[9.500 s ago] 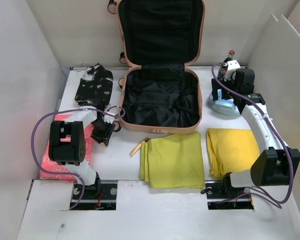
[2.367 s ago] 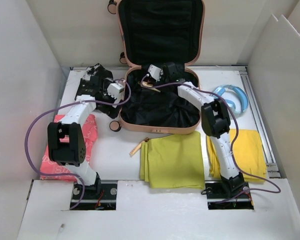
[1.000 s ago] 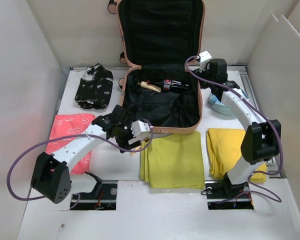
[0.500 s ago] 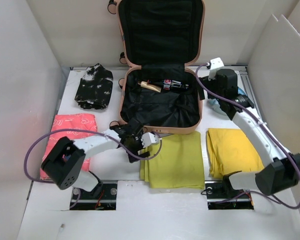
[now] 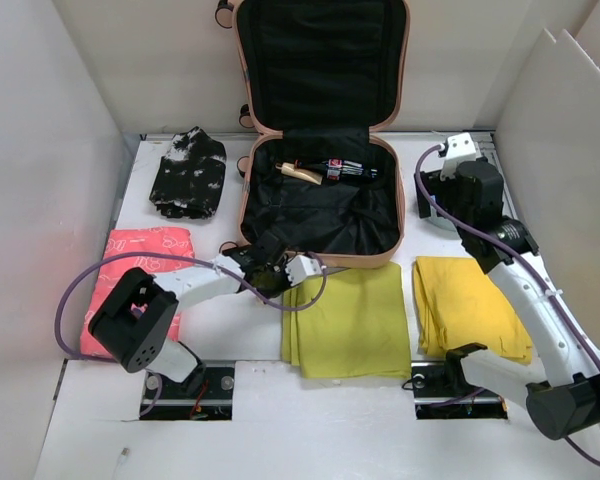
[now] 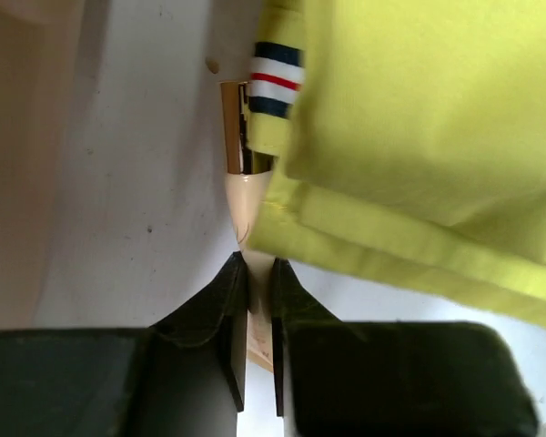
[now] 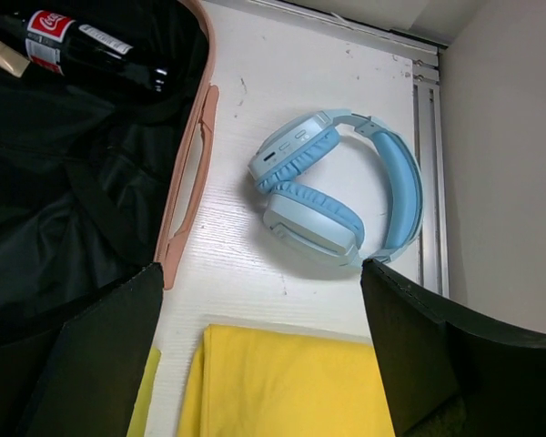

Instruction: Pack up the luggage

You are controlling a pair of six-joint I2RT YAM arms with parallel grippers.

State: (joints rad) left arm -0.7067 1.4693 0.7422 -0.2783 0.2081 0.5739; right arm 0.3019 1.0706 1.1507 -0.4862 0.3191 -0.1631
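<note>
Both hands are busy: the left hand (image 6: 255,269) is pinching the cream pen (image 6: 240,182) end-on, the luggage (image 5: 360,260) lying just beyond; the right hand (image 7: 259,273) is hovering open over the headphones (image 7: 311,226).

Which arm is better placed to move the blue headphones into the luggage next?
Right. The right gripper hangs open directly above the headphones, beside the luggage. The left gripper is shut on a cream stick by the green cloth, farther away.
</note>
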